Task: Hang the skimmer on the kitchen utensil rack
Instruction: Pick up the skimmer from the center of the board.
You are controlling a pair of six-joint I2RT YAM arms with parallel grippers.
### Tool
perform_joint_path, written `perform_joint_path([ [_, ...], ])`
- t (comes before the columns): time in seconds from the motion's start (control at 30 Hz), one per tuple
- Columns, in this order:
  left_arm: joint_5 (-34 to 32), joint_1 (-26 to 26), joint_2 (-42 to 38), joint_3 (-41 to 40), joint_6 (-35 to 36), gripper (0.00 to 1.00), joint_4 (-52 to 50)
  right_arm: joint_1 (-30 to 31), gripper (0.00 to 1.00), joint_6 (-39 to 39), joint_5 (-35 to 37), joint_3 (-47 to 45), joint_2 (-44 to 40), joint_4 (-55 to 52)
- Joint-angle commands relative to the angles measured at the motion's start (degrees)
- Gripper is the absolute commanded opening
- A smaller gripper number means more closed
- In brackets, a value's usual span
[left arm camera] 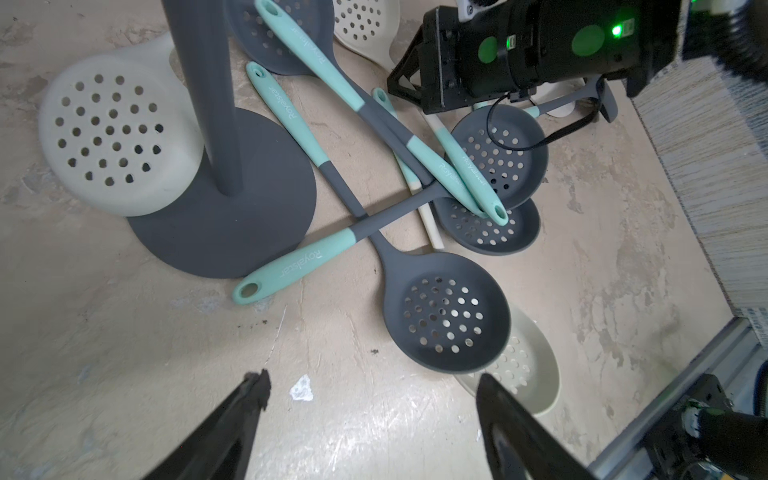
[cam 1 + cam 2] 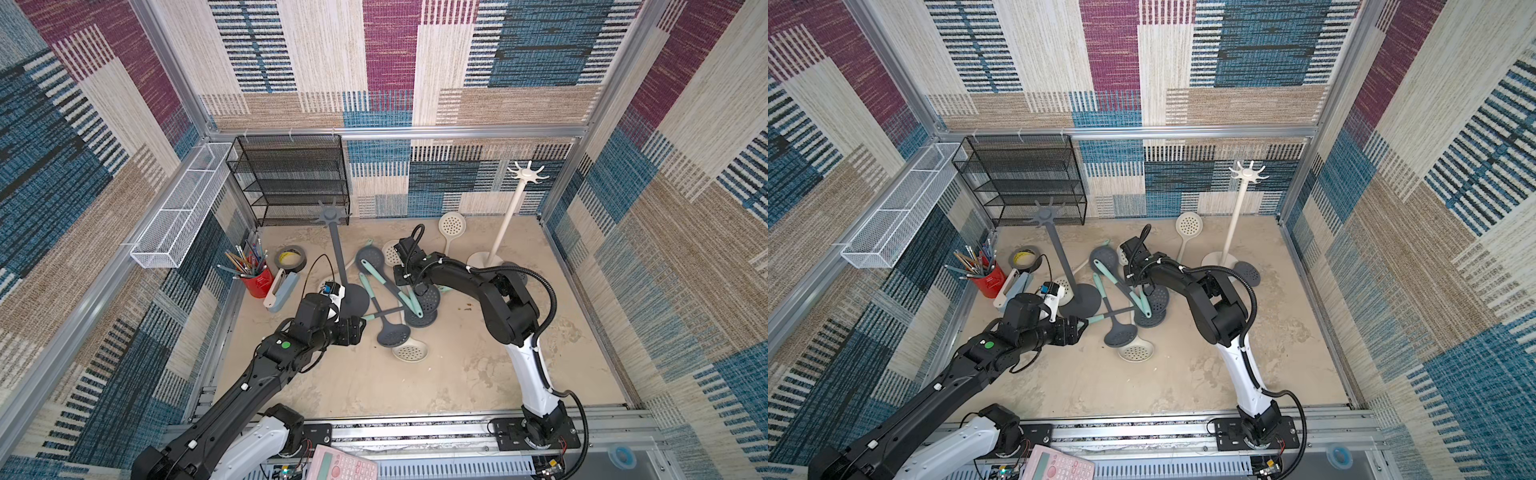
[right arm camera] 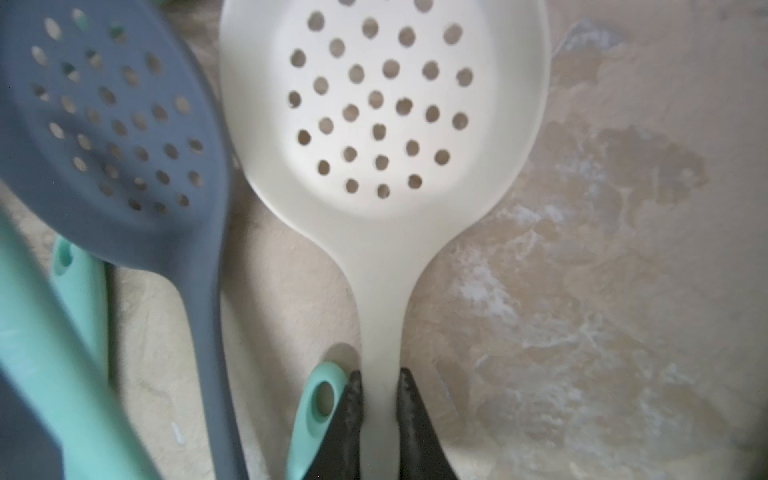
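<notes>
cream skimmer (image 3: 380, 104) is being clamped at neck by right gripper (image 3: 378, 386), 9 o'clock of cream rack (image 2: 509, 216) | left gripper (image 1: 370, 399) jaws apart | straight lift is being advised (teal handle (image 3: 303, 419) adjoining)

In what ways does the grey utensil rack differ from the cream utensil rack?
Colour: the grey rack is dark grey, the cream rack off-white. Place: the grey rack stands by the left arm, the cream rack near the back right corner. Surroundings: a pile of skimmers lies against the grey rack's base; fewer lie by the cream rack. Both stand upright on round bases, hooks on top, and nothing hangs on either.
</notes>
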Motion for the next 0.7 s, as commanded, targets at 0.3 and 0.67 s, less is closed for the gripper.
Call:
perform_joint_path([
  [0.3,4.6,-0.3,-1.8,-0.1,-0.4,0.80,3.1,-0.1,0.11,3.5,-0.2,0.5,-9.7,1.6],
  [0.67,11.1,-2.0,-4.3,-4.3,-9.0,0.78,13.6,-0.2,0.12,21.4,-8.8,-20.3,-28.6,18.8],
])
